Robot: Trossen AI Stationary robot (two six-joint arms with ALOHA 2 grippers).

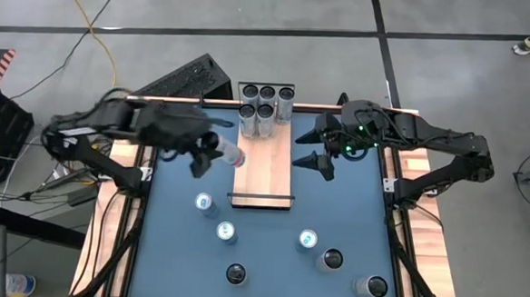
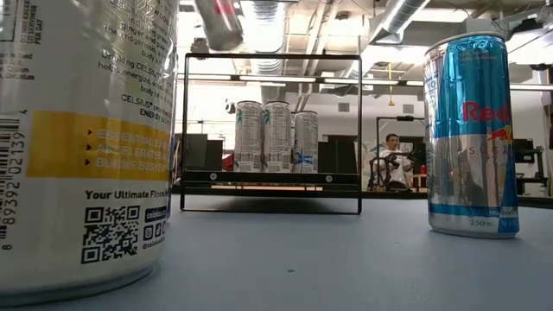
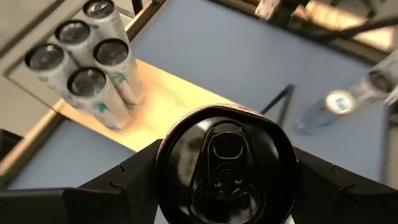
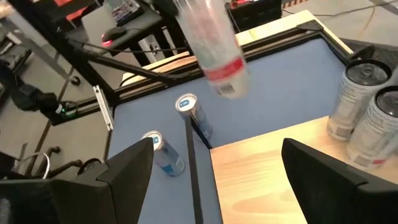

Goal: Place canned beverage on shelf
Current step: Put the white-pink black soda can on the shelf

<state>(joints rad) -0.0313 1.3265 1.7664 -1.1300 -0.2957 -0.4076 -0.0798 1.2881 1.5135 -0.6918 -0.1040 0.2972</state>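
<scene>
My left gripper clamps a can aloft, tilted, at the shelf's left edge, near five standing cans; lowering it askew could topple it or knock them, I judge.

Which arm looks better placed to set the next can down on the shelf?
Left. Its gripper already holds a can in the air at the shelf's edge. The right gripper hangs open and empty beside the shelf.
</scene>
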